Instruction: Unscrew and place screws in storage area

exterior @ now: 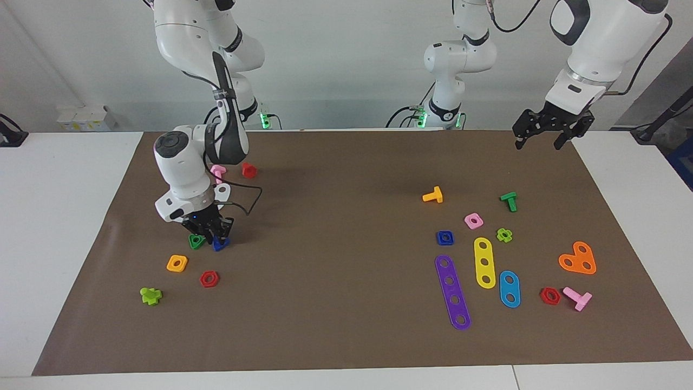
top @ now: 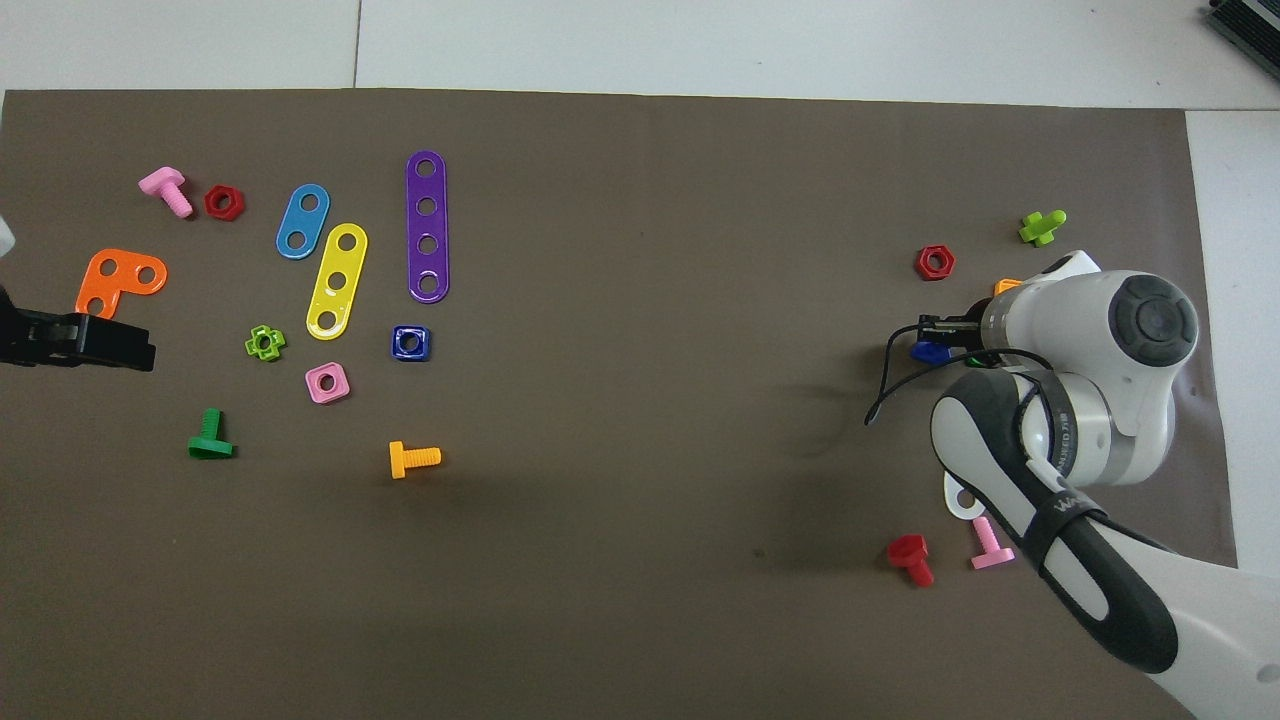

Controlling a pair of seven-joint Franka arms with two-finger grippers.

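I read the right gripper [exterior: 212,234] low at the brown paper mat [exterior: 346,162], its tips directly on the small dark-blue plastic bolt with a triangular head [exterior: 220,244]. That bolt lies just beside the green triangular plastic nut [exterior: 196,241], toward the left arm's end. I cannot tell whether the claw pinches it or is letting go, nor its long axis. The left gripper [exterior: 546,134] waits, spread, well apart. No container is visible.
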